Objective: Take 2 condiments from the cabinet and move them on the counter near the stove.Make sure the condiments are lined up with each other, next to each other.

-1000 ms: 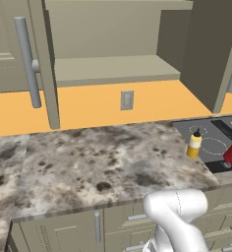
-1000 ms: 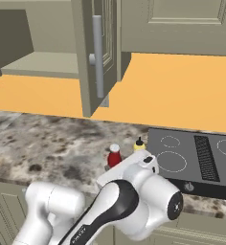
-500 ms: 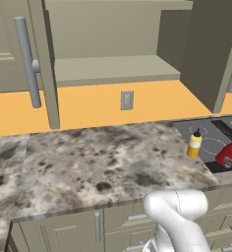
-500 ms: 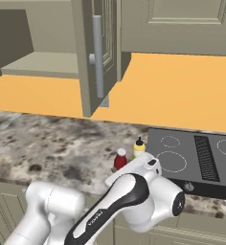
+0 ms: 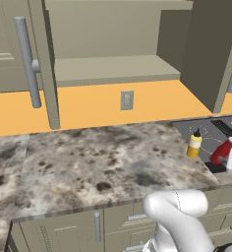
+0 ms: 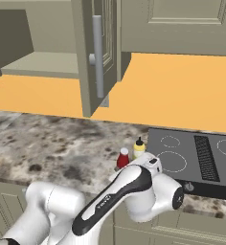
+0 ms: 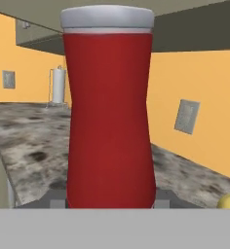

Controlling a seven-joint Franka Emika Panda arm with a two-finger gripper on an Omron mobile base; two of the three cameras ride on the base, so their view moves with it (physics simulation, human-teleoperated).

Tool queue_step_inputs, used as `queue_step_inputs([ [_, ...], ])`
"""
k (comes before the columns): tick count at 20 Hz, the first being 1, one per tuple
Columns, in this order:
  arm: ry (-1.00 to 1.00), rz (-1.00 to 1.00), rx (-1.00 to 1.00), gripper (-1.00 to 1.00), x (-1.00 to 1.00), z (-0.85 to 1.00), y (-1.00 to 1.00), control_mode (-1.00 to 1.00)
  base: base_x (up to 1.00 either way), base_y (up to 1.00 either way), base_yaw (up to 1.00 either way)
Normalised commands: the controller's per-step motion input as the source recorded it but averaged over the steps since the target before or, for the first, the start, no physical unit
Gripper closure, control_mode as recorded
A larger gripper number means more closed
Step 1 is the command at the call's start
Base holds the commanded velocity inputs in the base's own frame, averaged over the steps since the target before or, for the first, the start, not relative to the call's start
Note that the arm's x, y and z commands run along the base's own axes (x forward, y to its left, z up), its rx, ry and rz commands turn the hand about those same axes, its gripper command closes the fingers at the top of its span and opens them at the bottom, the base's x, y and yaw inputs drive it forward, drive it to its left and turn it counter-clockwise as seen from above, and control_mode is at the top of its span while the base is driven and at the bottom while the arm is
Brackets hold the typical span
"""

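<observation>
My gripper (image 7: 109,198) is shut on the red condiment bottle (image 7: 109,112), whose white cap points up in the hand view. From the left base camera, this red bottle (image 5: 220,152) hangs tilted over the front edge of the black stove (image 5: 206,133), just right of the yellow condiment bottle (image 5: 194,145). That yellow bottle stands upright on the counter (image 5: 103,162) at the stove's left edge. The right base view has the red bottle (image 6: 123,158) close beside the yellow one (image 6: 139,147), left of the stove (image 6: 196,158). The cabinet (image 5: 113,69) stands open with a bare shelf. Whether the red bottle's base touches anything is hidden.
An open cabinet door with a long bar handle (image 5: 27,61) hangs over the counter's left half, and another door (image 5: 211,54) juts out at the right. A wall outlet (image 5: 127,100) sits on the orange backsplash. My own arm (image 6: 119,196) covers the counter's front edge.
The red bottle has travelled with the gripper closer to the yellow bottle and a little lower. The yellow bottle has stayed put.
</observation>
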Motion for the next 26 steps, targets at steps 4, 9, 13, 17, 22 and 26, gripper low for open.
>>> queue_step_inputs([
  [4,0.0,0.0,0.0,1.0,0.37,-0.28,-0.01,-1.0,0.0,0.0,0.0],
  [9,0.01,0.0,0.0,1.0,0.29,-0.18,-0.09,-1.0,0.0,0.0,0.0],
  [13,0.01,0.0,0.0,1.0,0.29,-0.22,-0.12,-1.0,0.0,0.0,0.0],
  [17,0.0,0.0,0.0,1.0,0.28,-0.31,-0.19,-1.0,0.0,0.0,0.0],
  [22,0.0,0.0,0.0,1.0,0.23,-0.36,-0.23,-1.0,0.0,0.0,0.0],
  [26,0.0,0.0,0.0,1.0,0.28,-0.32,-0.22,-1.0,0.0,0.0,0.0],
])
